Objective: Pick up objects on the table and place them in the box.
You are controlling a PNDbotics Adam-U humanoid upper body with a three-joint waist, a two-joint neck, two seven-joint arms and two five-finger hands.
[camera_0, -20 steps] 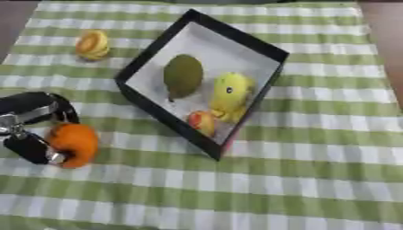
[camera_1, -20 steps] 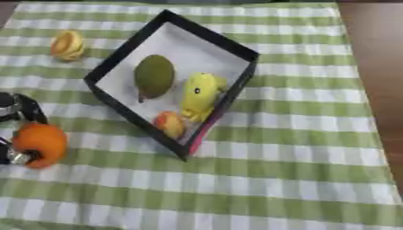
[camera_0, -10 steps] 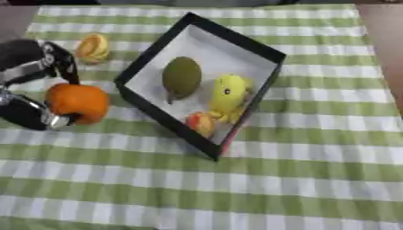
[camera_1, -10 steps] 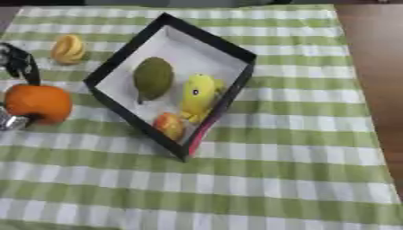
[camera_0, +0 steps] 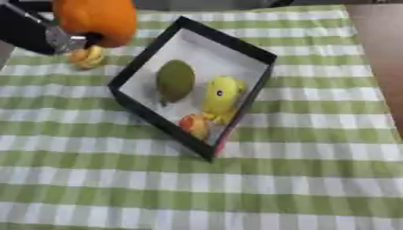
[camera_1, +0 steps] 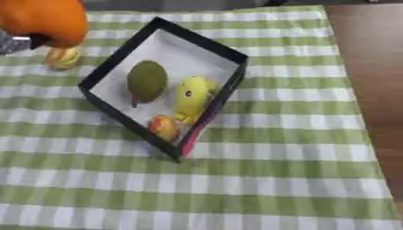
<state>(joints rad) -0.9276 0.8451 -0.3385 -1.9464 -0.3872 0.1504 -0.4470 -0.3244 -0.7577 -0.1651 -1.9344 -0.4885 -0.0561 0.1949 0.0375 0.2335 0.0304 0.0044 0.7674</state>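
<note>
Left eye view: left hand (camera_0: 35,32) at the upper left corner, fingers curled round an orange (camera_0: 96,17), held above a small yellow fruit (camera_0: 87,56) lying on the checked cloth (camera_0: 236,188). Box (camera_0: 264,57) sat just right of it, holding a green fruit (camera_0: 175,81), yellow toy (camera_0: 221,98) and peach (camera_0: 195,125). Cloth lay bare below and right of the box; wooden table edge (camera_1: 370,67) at far right.

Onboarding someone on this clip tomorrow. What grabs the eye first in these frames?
The big round orange fruit at the upper left, held up by the robot's black left hand above the green-and-white checked tablecloth. Next, the black-walled, white-floored box set askew at centre, holding a green pear-shaped fruit, a yellow duck-like toy and a small red-orange fruit.
</note>
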